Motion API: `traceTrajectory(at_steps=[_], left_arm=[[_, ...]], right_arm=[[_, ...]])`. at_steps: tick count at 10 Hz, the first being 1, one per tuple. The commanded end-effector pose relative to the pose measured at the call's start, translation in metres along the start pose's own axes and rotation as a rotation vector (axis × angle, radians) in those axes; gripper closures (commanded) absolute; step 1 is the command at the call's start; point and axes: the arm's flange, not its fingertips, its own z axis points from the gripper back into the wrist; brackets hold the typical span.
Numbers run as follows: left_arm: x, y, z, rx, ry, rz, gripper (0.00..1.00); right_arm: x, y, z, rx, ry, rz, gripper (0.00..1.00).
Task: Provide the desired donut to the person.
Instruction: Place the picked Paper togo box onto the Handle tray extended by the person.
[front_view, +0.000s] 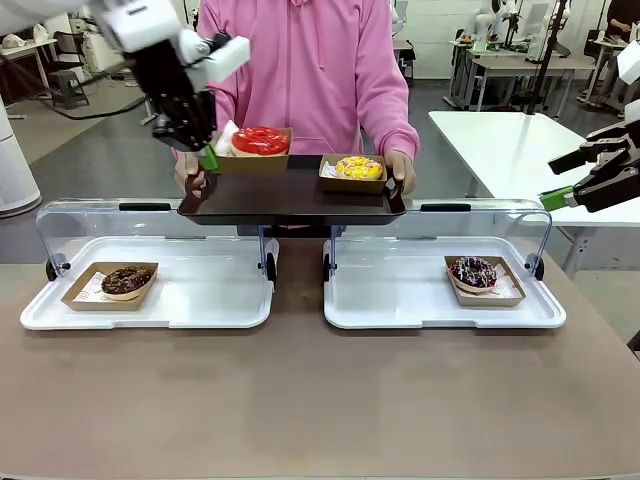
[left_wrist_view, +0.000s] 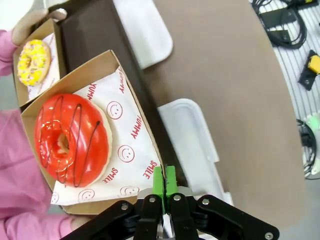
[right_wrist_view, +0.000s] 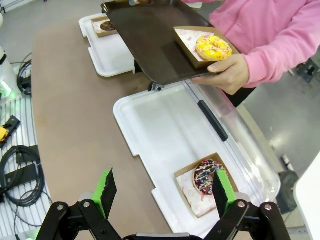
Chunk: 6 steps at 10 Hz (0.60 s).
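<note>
- The red donut (left_wrist_view: 70, 140) sits in a cardboard box (left_wrist_view: 131, 165) lined with smile-print paper, on the person's dark tray (front_view: 290, 195), at the tray's left end in the front view.
- The left gripper (left_wrist_view: 164, 181) has its green pads pressed together, apparently on the near edge of that box or its paper; the wrist view shows no gap between them.
- A yellow donut (front_view: 358, 167) in its own box rests at the tray's other end, apart from the red one.
- The person (front_view: 300, 60) holds the tray with a hand (front_view: 401, 172) at each end, above the far edge of the two white bins (front_view: 440, 300).
- My reading: the delivery step is in hand, with the red donut set on the tray and the release not yet made.
- The next move calls for parting the pads and drawing straight back, without dragging the box off the tray.
- The right gripper (right_wrist_view: 162, 192) hangs spread wide off to the right of the right bin, which holds a sprinkled donut (right_wrist_view: 206, 176); it holds nothing.
- A chocolate donut (front_view: 126, 280) lies in the left bin.
</note>
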Motion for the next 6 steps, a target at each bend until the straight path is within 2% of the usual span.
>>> traceTrajectory(at_steps=[1, 3, 6], left_arm=[[-0.015, 0.041, -0.008, 0.009, 0.040, 0.012, 0.99], [-0.029, 0.059, -0.029, 0.000, 0.069, 0.030, 0.99], [-0.036, 0.073, -0.056, -0.026, 0.060, 0.016, 0.99]], right_arm=[[-0.002, 0.001, -0.001, 0.002, 0.003, -0.001, 0.00], [-0.002, 0.001, -0.001, 0.002, 0.003, -0.001, 0.00], [-0.002, 0.001, -0.001, 0.002, 0.003, -0.001, 0.00]])
